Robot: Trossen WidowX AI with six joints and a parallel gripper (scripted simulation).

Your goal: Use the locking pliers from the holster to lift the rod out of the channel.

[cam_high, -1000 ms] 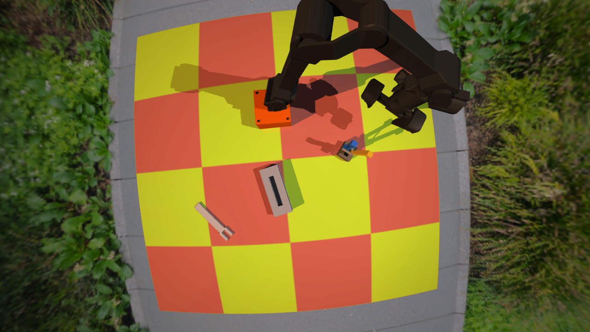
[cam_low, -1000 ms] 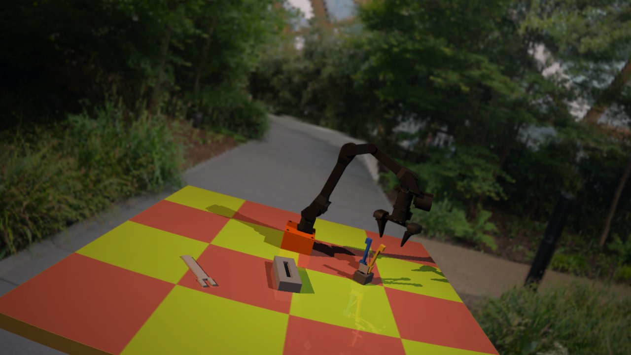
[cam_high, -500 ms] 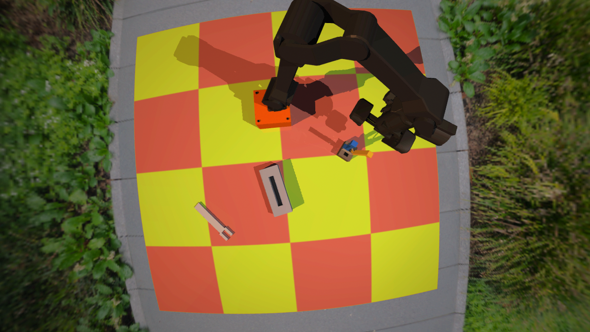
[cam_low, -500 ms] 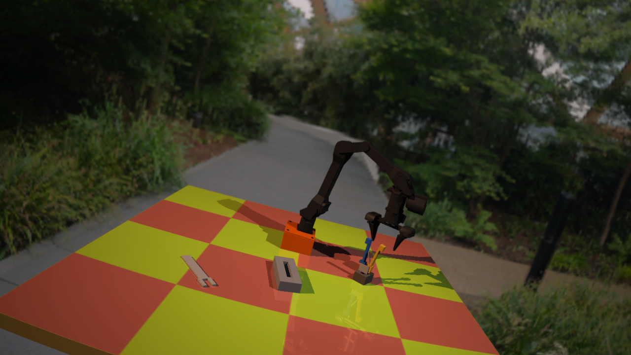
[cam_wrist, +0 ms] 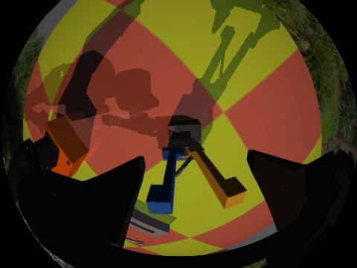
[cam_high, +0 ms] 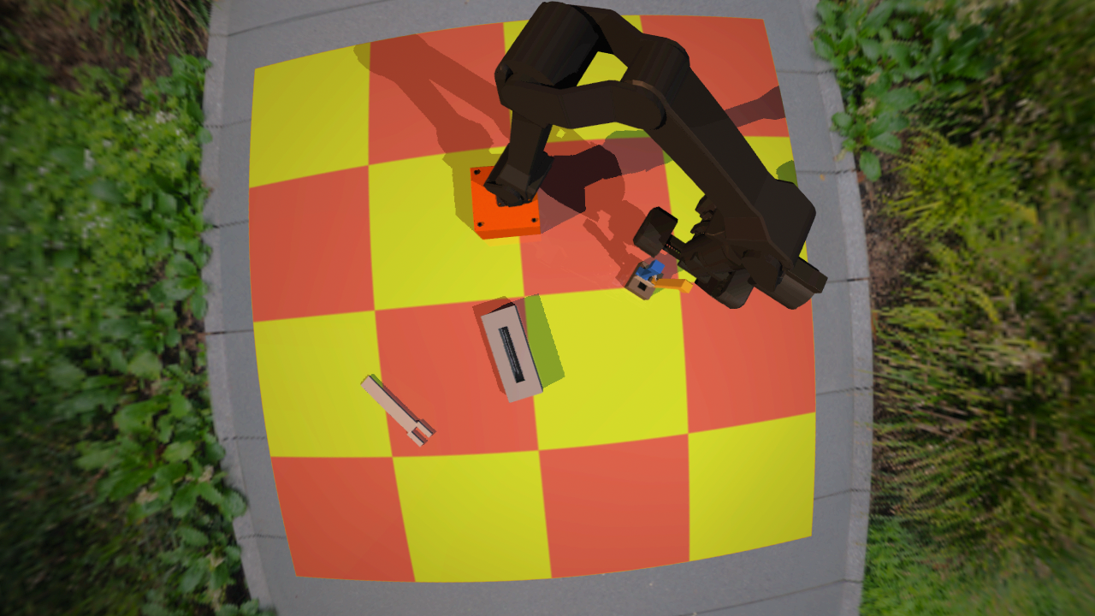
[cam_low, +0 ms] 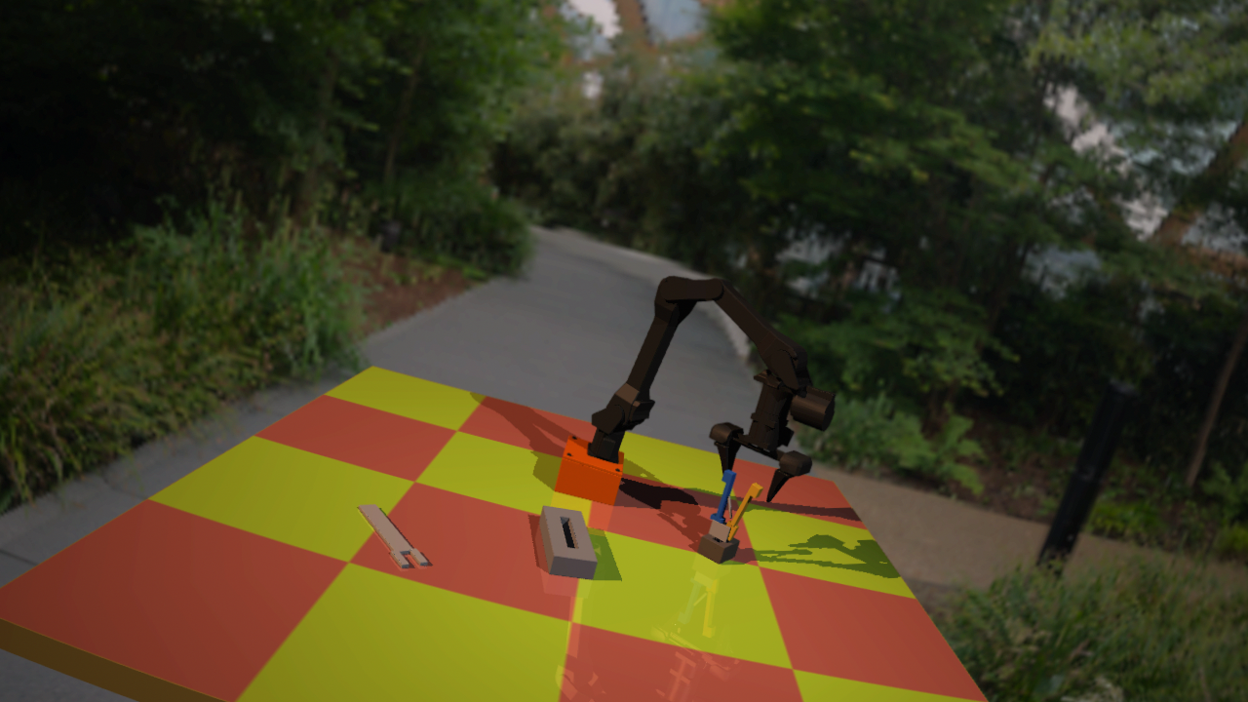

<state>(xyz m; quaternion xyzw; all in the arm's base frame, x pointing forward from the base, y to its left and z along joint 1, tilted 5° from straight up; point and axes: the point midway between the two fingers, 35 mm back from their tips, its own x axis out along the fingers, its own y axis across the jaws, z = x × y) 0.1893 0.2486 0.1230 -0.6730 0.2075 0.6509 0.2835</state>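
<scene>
Two fingers stand wide, holding nothing; the rod is indistinct inside the dark channel (cam_high: 511, 353) (cam_low: 567, 532).

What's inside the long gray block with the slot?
In the gray block, the top view shows something dark and thin lying along the slot, probably the rod. I can't see the slot's bottom or the rod's underside, because they're covered.

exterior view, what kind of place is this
Probably a park or garden: a paved path runs between trees and grassy undergrowth, behind the checkered table top.
</scene>
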